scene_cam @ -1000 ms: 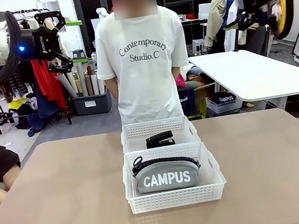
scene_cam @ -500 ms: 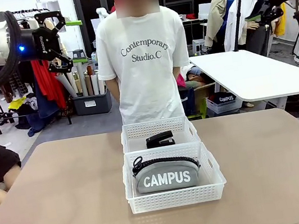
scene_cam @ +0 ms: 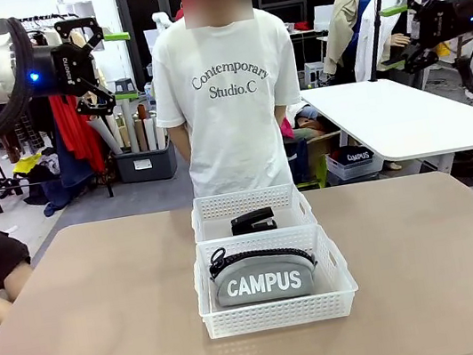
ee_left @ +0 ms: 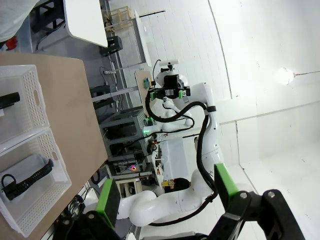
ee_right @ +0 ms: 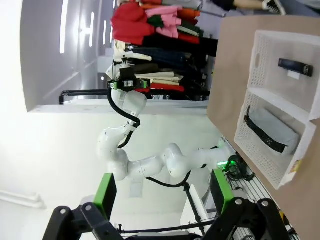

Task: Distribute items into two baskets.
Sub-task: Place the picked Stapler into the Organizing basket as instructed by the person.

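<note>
"CAMPUS" on pouch (scene_cam: 264, 277); shirt (scene_cam: 228, 98) perhaps "Contemporary Studio.C"

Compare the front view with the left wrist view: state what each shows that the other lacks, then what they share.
Front view alone: the print on the white T-shirt of the person behind the table, and the white "CAMPUS" lettering on the grey zippered fabric pouch.

Left wrist view alone: the right arm's white base below the table edge.

Both: two white lattice plastic baskets, the pouch in one, the small black stapler in the other, on the tan table; both grippers raised, open.
</note>
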`<state>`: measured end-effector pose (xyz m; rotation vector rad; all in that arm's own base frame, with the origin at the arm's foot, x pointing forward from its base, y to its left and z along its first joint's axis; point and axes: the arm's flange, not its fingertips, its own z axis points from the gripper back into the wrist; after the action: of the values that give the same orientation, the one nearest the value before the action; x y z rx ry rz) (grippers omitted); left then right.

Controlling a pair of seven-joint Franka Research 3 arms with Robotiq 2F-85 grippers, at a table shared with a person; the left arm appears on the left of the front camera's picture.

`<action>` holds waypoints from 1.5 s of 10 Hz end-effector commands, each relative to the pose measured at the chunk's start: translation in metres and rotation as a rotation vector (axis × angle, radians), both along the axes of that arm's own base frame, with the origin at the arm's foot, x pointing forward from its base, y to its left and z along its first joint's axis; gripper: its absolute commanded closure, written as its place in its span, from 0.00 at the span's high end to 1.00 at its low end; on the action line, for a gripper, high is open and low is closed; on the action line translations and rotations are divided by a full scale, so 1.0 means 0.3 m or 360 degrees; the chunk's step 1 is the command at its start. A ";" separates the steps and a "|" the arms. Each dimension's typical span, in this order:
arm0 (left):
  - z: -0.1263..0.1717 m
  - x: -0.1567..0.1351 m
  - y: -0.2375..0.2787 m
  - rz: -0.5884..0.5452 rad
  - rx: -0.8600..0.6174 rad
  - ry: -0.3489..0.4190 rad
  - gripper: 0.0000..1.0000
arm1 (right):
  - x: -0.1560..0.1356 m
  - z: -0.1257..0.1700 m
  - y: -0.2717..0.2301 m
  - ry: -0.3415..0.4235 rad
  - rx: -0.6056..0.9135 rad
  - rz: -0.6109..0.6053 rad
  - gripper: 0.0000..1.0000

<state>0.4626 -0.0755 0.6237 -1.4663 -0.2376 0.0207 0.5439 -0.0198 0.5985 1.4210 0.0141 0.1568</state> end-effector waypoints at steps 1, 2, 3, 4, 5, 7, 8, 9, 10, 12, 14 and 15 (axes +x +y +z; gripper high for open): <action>0.005 -0.003 0.000 -0.0013 -0.0003 -0.0003 1.00 | -0.005 -0.006 0.057 -0.0020 0.0106 -0.0006 1.00; 0.005 -0.003 0.000 -0.0013 -0.0003 -0.0003 1.00 | -0.001 -0.006 0.078 -0.0022 0.0093 -0.0008 1.00; 0.005 -0.003 0.000 -0.0013 -0.0003 -0.0003 1.00 | 0.001 -0.005 0.090 -0.0029 0.0092 -0.0028 1.00; 0.005 -0.003 0.000 -0.0013 -0.0003 -0.0003 1.00 | 0.005 -0.005 0.102 -0.0052 0.0087 -0.0086 1.00; 0.005 -0.003 0.000 -0.0013 -0.0003 -0.0003 1.00 | 0.011 0.003 0.116 -0.0077 0.0093 -0.0127 1.00; 0.005 -0.003 0.000 -0.0013 -0.0003 -0.0003 1.00 | 0.019 0.018 0.123 -0.0101 0.0077 -0.0137 1.00; 0.005 -0.003 0.000 -0.0013 -0.0003 -0.0003 1.00 | 0.034 0.010 0.095 -0.0037 0.0048 -0.0073 1.00; 0.005 -0.003 0.000 -0.0013 -0.0003 -0.0003 1.00 | 0.034 0.010 0.095 -0.0037 0.0048 -0.0073 1.00; 0.005 -0.003 0.000 -0.0013 -0.0003 -0.0003 1.00 | 0.034 0.010 0.095 -0.0037 0.0048 -0.0073 1.00; 0.005 -0.003 0.000 -0.0013 -0.0003 -0.0003 1.00 | 0.034 0.010 0.095 -0.0037 0.0048 -0.0073 1.00; 0.005 -0.003 0.000 -0.0013 -0.0003 -0.0003 1.00 | 0.034 0.010 0.095 -0.0037 0.0048 -0.0073 1.00; 0.005 -0.003 0.000 -0.0013 -0.0003 -0.0003 1.00 | 0.034 0.010 0.095 -0.0037 0.0048 -0.0073 1.00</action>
<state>0.4626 -0.0755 0.6237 -1.4663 -0.2375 0.0207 0.5556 0.0092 0.5999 1.4468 -0.0425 0.1299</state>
